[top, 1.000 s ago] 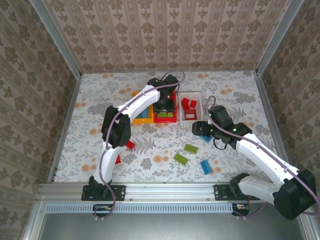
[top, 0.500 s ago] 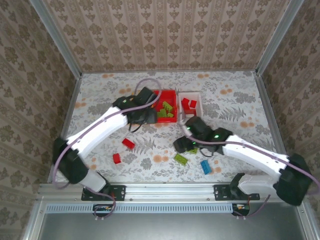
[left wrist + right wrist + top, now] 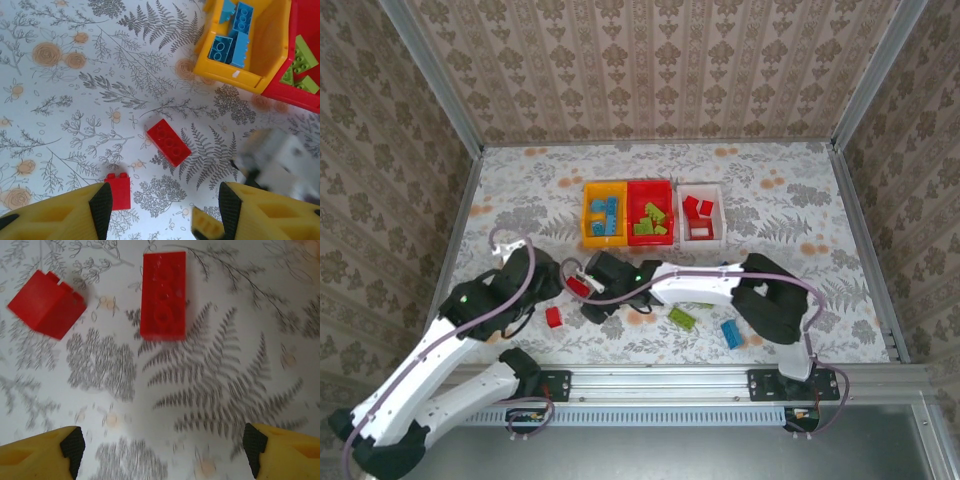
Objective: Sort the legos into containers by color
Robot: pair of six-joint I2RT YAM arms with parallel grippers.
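Glossy moulded-plastic red brick (image 3: 163, 295) on a smooth, matt, floral-printed table cover (image 3: 210, 390); yellow bin (image 3: 272, 45) of shiny, smooth plastic; frame rail (image 3: 650, 378) of pale, ribbed metal; wallpaper (image 3: 650, 70) of matt, patterned paper.

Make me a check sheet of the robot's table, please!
Surface: floral table, nothing spilled.
Job's things: yellow bin holds blue bricks, red bin green bricks, white bin red ones; loose on the table are two red bricks, two green bricks, two blue bricks.
Clutter: nothing seen.
Grippers: left gripper and right gripper open, empty.
Cables: a cable along each arm.
Surroundings: wallpapered walls, metal frame.
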